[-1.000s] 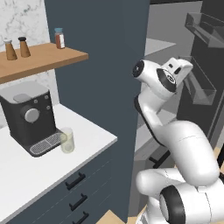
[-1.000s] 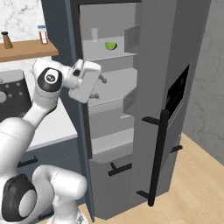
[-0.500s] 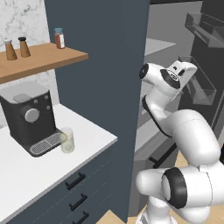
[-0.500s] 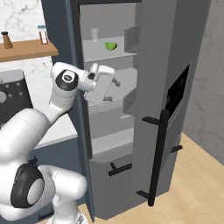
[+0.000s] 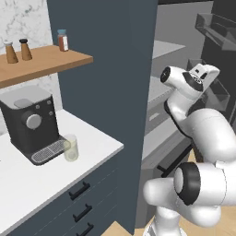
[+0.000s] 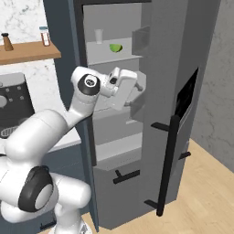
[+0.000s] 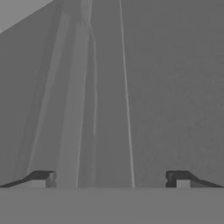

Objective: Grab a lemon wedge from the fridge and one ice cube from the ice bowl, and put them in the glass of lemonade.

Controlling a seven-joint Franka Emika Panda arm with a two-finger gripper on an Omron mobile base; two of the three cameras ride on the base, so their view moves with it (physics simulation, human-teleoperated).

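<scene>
Lemon wedge (image 6: 115, 47) is our target for this step: it lies on the upper shelf inside the fridge (image 6: 183, 68), whose door stands open, a small yellow-green piece just right of a pale cup (image 6: 98, 35) on that same shelf. Our gripper (image 6: 137, 87) sits inside the fridge opening, below that upper shelf and a little right of the wedge, and the hand view shows its two tips spread wide with nothing between them, facing the inner side of the fridge door. So we judge that we are pushing the fridge door further open from inside, before the reach for the wedge, with nothing picked up yet. To do it well, we should lift the hand above the lip of the upper shelf before pushing further into the fridge, since going straight in from here risks knocking the shelf edge. We should then turn the wrist until the wedge comes into sight between the tips, and approach from the front of the fridge, keeping off the cup. The wedge is tiny, so we want it centred between the tips before we close, and we want to close gently, as a small slippery piece could squirt out sideways. Outside the fridge, on the white counter (image 5: 92, 143), a glass (image 5: 70, 147) stands just beside the coffee machine (image 5: 32, 122); we cannot tell from here what is in it.
</scene>
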